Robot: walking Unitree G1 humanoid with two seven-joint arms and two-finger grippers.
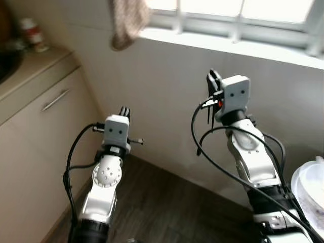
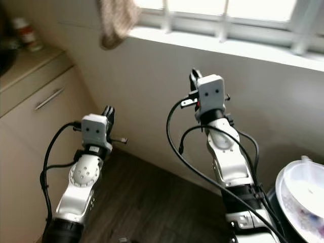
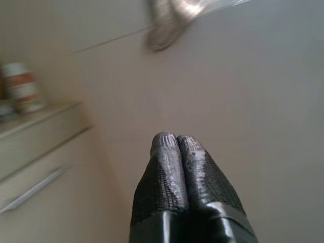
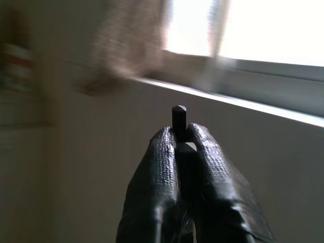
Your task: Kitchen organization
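I'm facing a bare wall [image 1: 167, 91] under a window sill [image 1: 228, 45], so I judge the organizing barely begun. The cabinet [image 1: 35, 131] stands to my left, a jar [image 1: 34, 34] on its counter, well clear of both arms. My left gripper [image 3: 176, 144] is pressed together, empty. My right gripper [image 4: 180, 135] is clamped on what looks like a thin dark rod [image 4: 179, 117], though blur hides detail.
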